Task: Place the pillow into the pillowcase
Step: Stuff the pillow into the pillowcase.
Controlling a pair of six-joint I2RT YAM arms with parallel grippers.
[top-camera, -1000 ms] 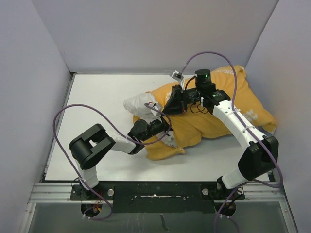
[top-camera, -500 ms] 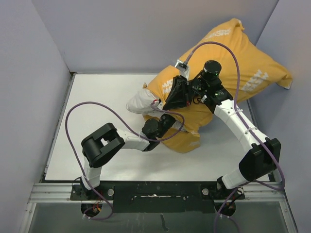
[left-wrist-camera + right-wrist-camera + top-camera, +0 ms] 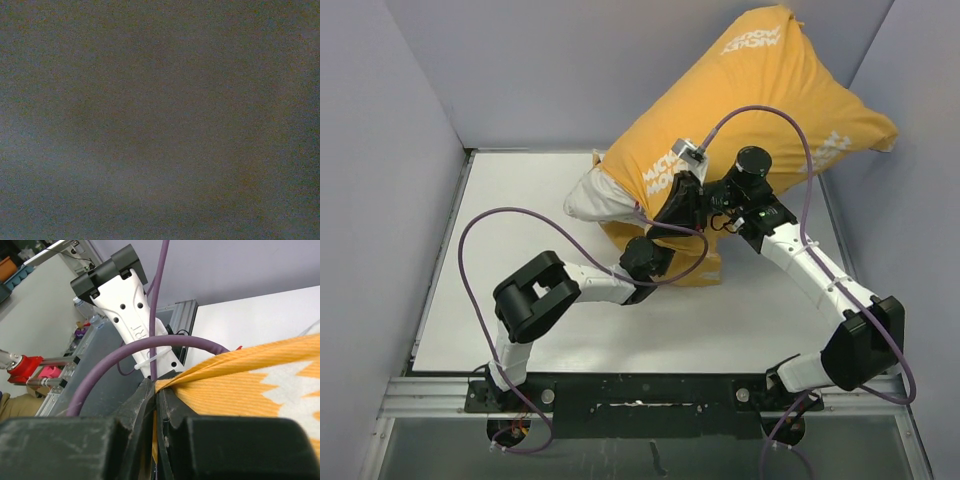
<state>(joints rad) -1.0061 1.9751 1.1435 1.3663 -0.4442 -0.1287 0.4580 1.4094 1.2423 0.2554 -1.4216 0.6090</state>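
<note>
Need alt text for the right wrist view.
Right claw shut on a pinched fold of the mustard-yellow pillowcase with white print. A purple cable arcs above; a white arm link stands behind.

**Robotics lab test cell.** You work at a white desk (image 3: 520,200) boxed in by plain grey panels (image 3: 570,70). The arm bases (image 3: 505,378) are bolted to an aluminium rail (image 3: 640,395), and purple cables (image 3: 470,240) loop free. Your right wrist view shows metal framing (image 3: 182,315) and a red clamp (image 3: 20,367) beyond.
</note>
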